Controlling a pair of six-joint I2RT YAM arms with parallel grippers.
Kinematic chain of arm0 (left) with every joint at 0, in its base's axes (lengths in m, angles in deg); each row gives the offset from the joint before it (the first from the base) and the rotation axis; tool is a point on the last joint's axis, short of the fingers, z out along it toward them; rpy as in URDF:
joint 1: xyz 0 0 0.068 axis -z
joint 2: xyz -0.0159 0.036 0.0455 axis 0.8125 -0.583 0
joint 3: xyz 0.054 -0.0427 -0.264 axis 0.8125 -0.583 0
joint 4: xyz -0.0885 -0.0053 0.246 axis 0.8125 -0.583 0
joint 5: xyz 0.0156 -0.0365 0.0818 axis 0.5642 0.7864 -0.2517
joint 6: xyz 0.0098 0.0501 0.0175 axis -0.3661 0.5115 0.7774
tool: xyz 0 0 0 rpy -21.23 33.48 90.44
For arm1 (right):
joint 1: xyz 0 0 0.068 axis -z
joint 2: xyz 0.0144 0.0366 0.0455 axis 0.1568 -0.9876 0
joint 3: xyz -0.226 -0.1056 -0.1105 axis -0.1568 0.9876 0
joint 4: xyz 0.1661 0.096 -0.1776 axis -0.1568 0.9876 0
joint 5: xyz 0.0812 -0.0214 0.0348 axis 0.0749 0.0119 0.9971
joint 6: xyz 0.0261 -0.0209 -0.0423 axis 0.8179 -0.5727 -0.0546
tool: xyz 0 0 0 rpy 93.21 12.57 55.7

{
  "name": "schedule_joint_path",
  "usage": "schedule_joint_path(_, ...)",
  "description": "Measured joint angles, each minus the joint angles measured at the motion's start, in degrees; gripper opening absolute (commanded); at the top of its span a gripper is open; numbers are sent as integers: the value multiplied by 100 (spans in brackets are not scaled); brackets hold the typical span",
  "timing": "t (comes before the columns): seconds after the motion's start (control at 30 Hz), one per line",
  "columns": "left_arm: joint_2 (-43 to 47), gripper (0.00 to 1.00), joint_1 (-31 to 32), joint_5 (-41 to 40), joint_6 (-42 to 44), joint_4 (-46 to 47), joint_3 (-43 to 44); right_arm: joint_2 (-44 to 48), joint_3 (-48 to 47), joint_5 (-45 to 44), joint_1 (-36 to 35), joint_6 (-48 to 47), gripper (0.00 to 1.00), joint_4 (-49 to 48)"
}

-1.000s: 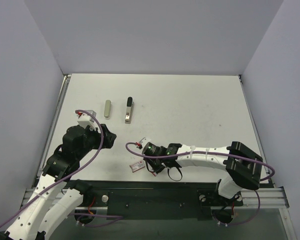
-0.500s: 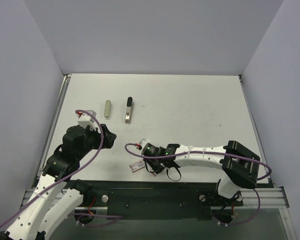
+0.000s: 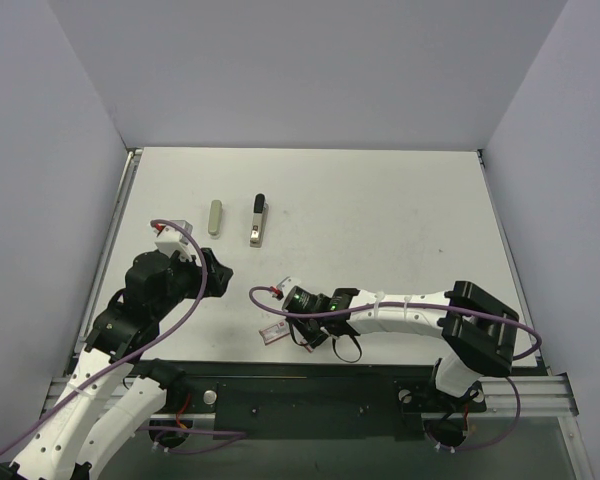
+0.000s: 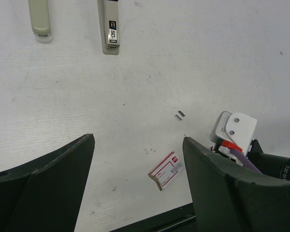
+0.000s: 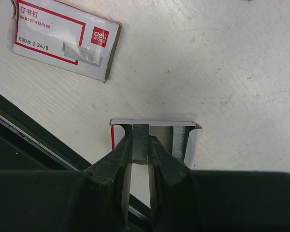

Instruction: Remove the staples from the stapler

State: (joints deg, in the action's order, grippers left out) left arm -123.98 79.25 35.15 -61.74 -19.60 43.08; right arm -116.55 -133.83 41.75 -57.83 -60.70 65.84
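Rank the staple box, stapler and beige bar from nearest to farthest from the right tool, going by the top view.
1. The staple box: just left of the right tool, at the table's near edge.
2. The stapler: far side, up and to the left.
3. The beige bar: left of the stapler, farthest.

I see the slim grey-silver metal stapler lying flat, left of the table's middle, black tip toward the far edge. 1 silver staple strip is pinched in the right gripper.
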Motion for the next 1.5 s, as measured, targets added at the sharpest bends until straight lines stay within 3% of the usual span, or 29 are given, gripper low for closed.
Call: schedule_joint_path(1.5, 0, 84, 0, 0, 0, -2, 0, 57, 142, -105, -37, 127, 8, -116)
